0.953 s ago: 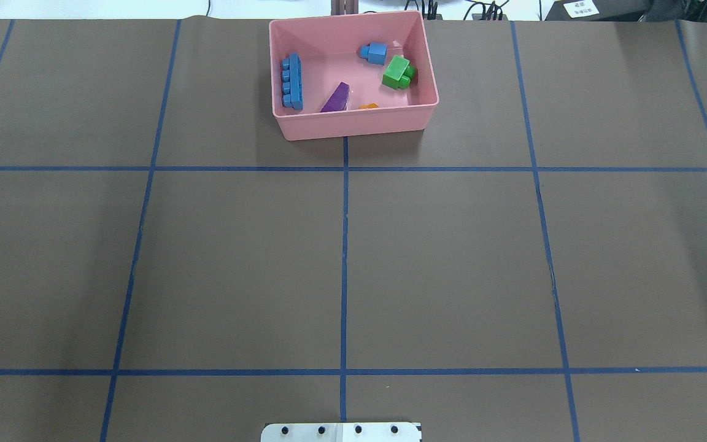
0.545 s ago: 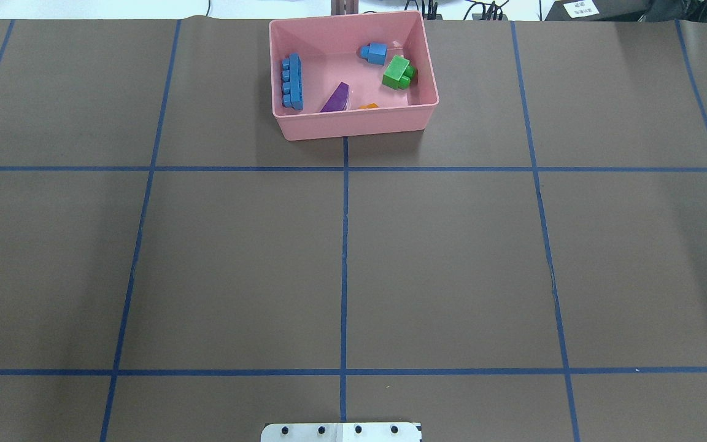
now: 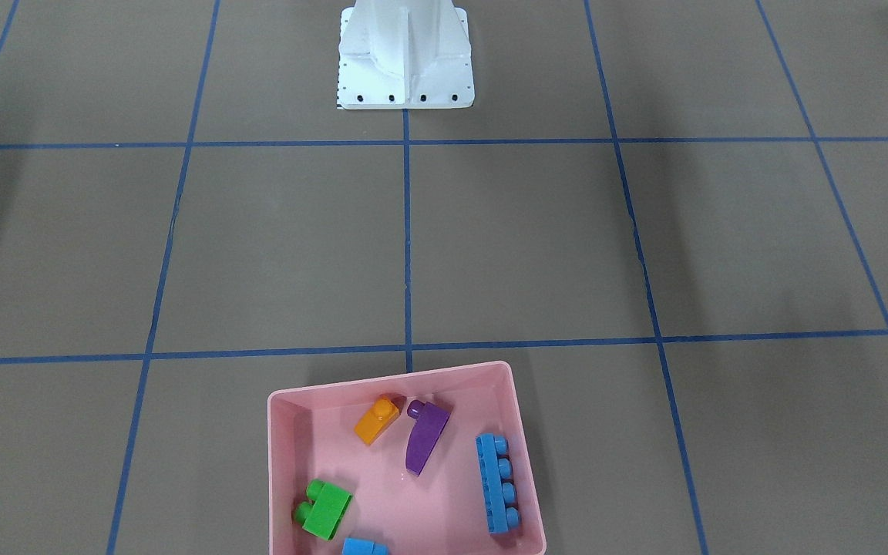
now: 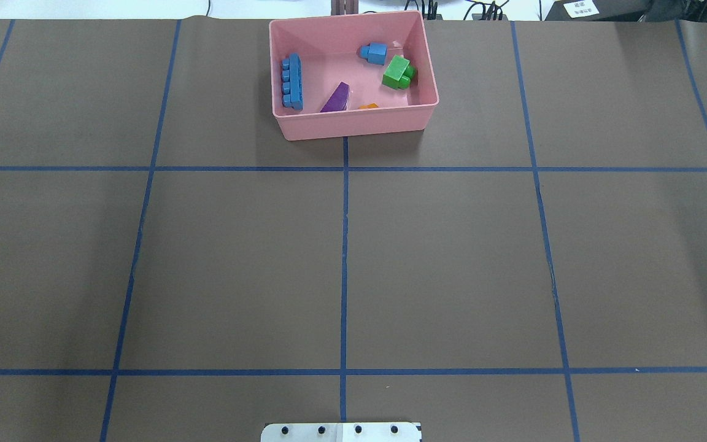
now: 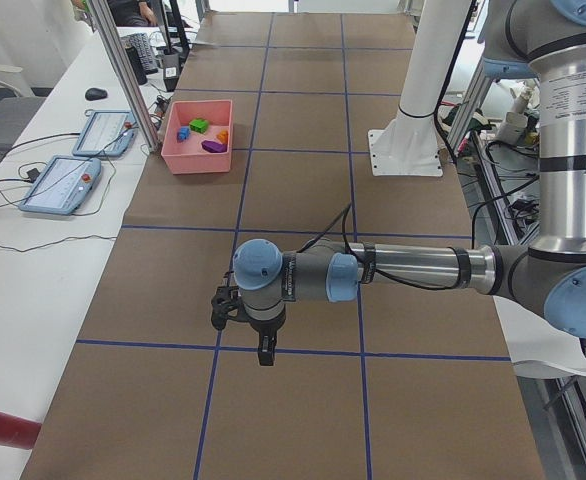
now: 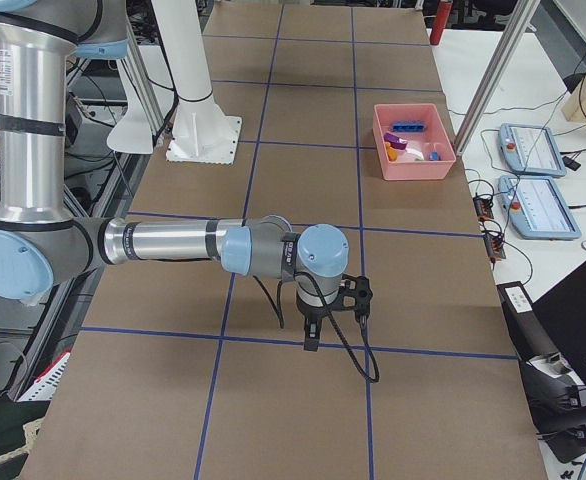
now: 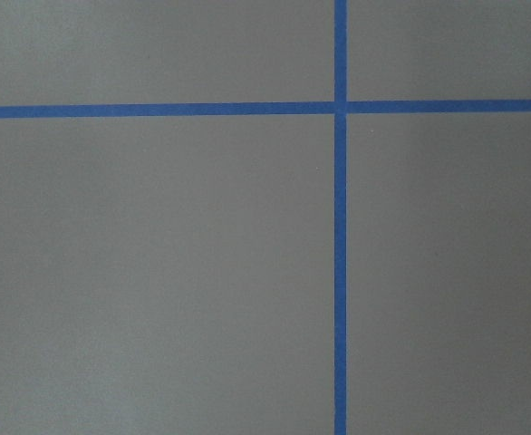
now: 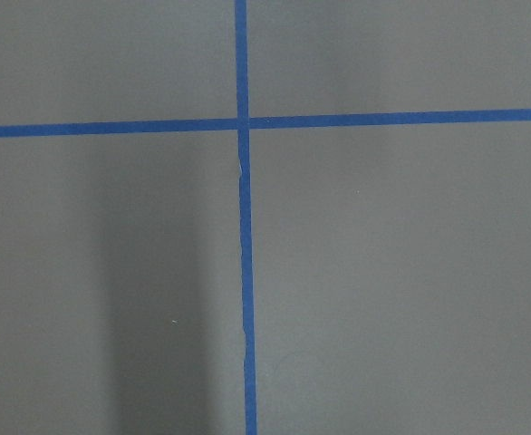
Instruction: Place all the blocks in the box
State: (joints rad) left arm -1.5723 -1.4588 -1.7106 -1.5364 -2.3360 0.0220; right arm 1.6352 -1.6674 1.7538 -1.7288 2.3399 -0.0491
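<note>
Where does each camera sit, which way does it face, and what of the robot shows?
Front-facing: across the table, facing the robot base; pink box nearest; no arms.
Overhead: behind the robot, looking forward; base edge only.
Exterior left: table's left end; left gripper near.
Exterior right: opposite end; right gripper near.
Left wrist: straight down on blue tape; no fingers.
Right wrist: likewise.
Shared: front-facing and overhead see the box from opposite sides.

A robotics lab, set up for bench trials.
Jointed robot arms (image 5: 413,268) on a white pedestal (image 6: 188,90) reach over a desk (image 4: 452,258) covered in brown paper and squared off with blue tape (image 4: 344,245). A white side bench (image 5: 23,290) carries what look like control tablets (image 5: 61,185) beside aluminium posts (image 5: 123,75).
</note>
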